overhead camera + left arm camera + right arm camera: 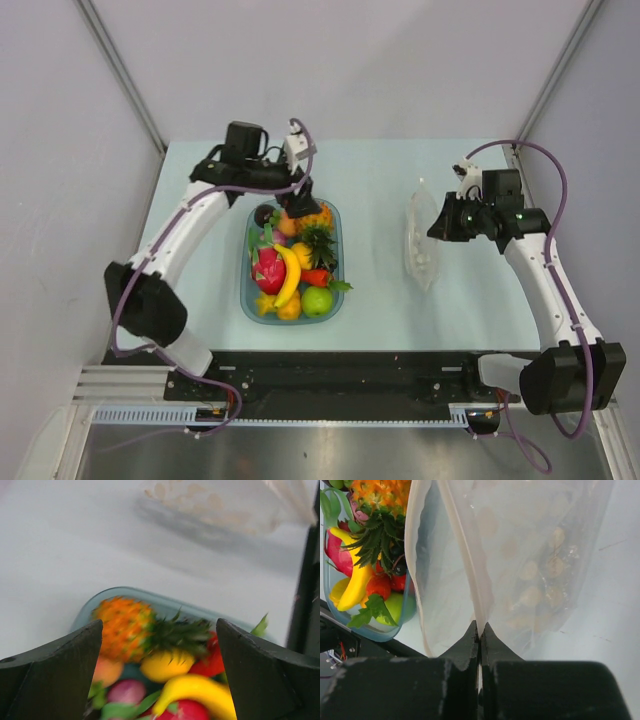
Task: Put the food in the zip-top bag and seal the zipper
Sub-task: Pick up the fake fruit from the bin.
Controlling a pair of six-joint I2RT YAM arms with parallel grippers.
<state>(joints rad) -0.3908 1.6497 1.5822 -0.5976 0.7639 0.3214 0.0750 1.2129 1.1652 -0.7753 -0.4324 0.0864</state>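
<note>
The toy food lies piled in a translucent blue tray [336, 262]: an orange pineapple [124, 626] with a green crown, a banana [291, 275], a lemon [165, 664], red pieces and a green apple [316, 300]. My left gripper [159, 672] is open and empty, hovering well above the far end of the pile, over the pineapple [318, 215]. My right gripper [480, 626] is shut on the mouth edge of the clear zip-top bag [520, 565], holding it up with the mouth gaping. The bag [423, 240] hangs right of the tray. The zipper strip [457, 545] runs up from the jaws.
The tray also shows at the left of the right wrist view [365, 630]. A black rail [340, 372] runs along the table's near edge. Grey walls close in the pale table [380, 180] on both sides.
</note>
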